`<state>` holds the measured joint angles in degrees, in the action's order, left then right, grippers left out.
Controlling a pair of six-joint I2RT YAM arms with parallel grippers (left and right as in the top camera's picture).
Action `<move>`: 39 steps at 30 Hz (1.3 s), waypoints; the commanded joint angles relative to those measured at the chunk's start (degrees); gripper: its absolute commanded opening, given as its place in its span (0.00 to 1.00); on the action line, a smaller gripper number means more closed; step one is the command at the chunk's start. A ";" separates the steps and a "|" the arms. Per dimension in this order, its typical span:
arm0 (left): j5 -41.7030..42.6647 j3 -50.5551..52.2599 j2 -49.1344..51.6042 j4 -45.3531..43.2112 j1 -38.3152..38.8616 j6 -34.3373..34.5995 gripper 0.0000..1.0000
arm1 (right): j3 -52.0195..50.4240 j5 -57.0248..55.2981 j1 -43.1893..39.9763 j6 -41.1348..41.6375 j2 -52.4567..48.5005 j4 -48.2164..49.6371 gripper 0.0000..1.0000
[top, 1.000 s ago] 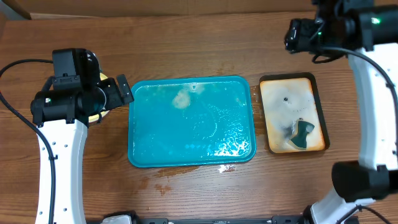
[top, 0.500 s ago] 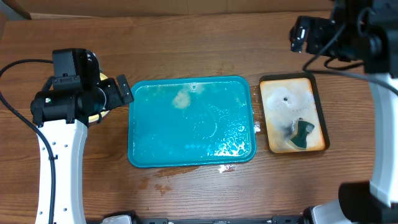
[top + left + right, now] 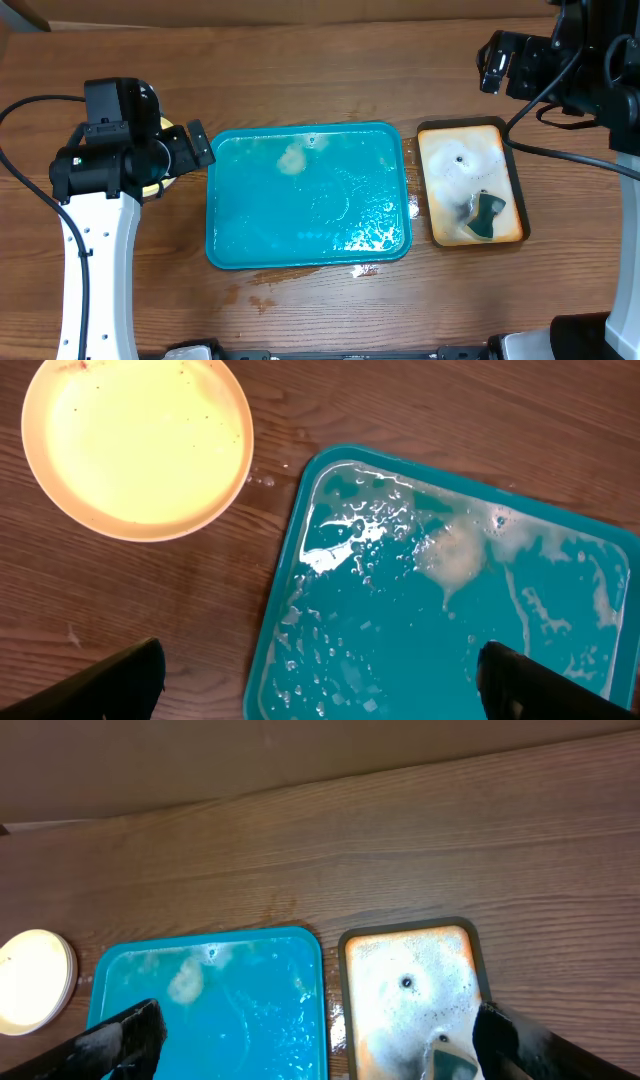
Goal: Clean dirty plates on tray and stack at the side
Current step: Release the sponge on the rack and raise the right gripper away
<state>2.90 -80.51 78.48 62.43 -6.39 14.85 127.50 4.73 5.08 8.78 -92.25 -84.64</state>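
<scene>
The teal-blue tray (image 3: 300, 220) lies mid-table, wet and soapy, with no plate on it. It also shows in the left wrist view (image 3: 450, 620) and the right wrist view (image 3: 230, 1010). A pale yellow plate (image 3: 137, 445) sits on the wood left of the tray, mostly hidden under my left arm in the overhead view (image 3: 172, 127). It shows far left in the right wrist view (image 3: 35, 982). I cannot tell whether other plates lie under it. My left gripper (image 3: 320, 685) is open and empty above the tray's left edge. My right gripper (image 3: 320, 1045) is open and empty, high above the back right (image 3: 497, 60).
A smaller black-rimmed tan tray (image 3: 445, 190) lies right of the teal tray, covered in foam, with a dark green scrubber (image 3: 484, 215) at its front. Water drops and suds (image 3: 365, 269) lie on the wood at the teal tray's front edge.
My right arm has drawn back to the right and slightly toward the far edge. My left arm, the trays and the plate have not moved.
</scene>
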 commanded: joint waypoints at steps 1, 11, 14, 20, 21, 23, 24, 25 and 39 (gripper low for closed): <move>-0.57 -0.76 -1.25 0.15 0.04 0.55 1.00 | 0.87 0.52 0.09 -0.26 0.22 0.17 1.00; -0.57 -0.76 -1.25 0.15 0.04 0.55 1.00 | 0.87 0.50 0.09 -0.26 0.22 0.35 1.00; -0.57 -0.76 -1.25 0.15 0.04 0.55 1.00 | 0.87 0.50 0.09 -0.26 0.20 0.37 1.00; -0.57 -0.76 -1.25 0.15 0.04 0.55 1.00 | 0.87 0.55 0.09 0.20 0.20 0.37 1.00; -0.57 -0.76 -1.25 0.15 0.04 0.55 1.00 | 0.87 0.55 0.09 0.20 0.20 0.37 1.00; -0.57 -0.76 -1.25 0.15 0.04 0.55 1.00 | 0.87 0.55 0.09 0.17 0.20 0.35 1.00; -0.57 -0.76 -1.25 0.15 0.04 0.55 1.00 | 0.87 0.57 0.09 0.17 0.20 0.33 1.00; -0.57 -0.76 -1.25 0.15 0.04 0.55 1.00 | 0.87 0.59 0.09 0.17 0.20 0.26 1.00; -0.57 -0.76 -1.25 0.15 0.04 0.55 1.00 | 0.87 9.27 0.09 0.13 0.20 -1.64 1.00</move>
<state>2.90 -80.51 78.48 62.43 -6.39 14.85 127.50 12.43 5.08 8.97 -92.25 -86.43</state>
